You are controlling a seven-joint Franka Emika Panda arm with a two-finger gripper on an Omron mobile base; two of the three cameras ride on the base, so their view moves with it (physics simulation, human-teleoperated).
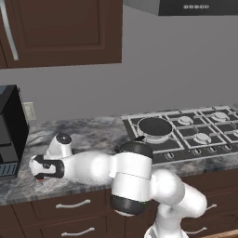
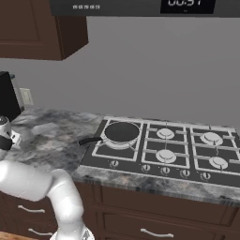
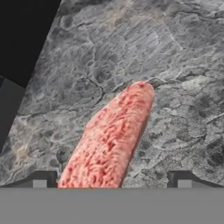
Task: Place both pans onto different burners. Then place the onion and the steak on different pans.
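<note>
A: Item one, the steak (image 3: 111, 140)?
B: Red-pink raw slab, lying flat on the grey marbled counter (image 3: 175, 65). In the hand view it runs from the bottom edge up toward the middle, tapered end uppermost.

A: Gripper (image 3: 111, 179)?
B: Two dark finger tips (image 3: 40, 179) stand wide apart, one on each side of the steak's lower part. They clamp nothing; whether they touch the meat cannot be told.

A: Arm position?
B: In the left base view the white arm (image 1: 93, 165) reaches left, low over the counter, hand close to a black appliance (image 1: 11, 128) at the left end.

A: Pans?
B: One black frying pan (image 2: 122, 132) sits on the left burner of the hob (image 2: 187, 154), its handle (image 2: 89, 140) sticking out left over the hob's edge toward the counter.

A: Other burners?
B: Four silver-grey rings (image 2: 165, 133) bare under light grey grates.

A: Surroundings?
B: Dark brown wall cabinets (image 1: 60, 30) above, drawers with silver pulls (image 1: 72, 204) below, an extractor hood (image 2: 140, 7) over the hob.
</note>
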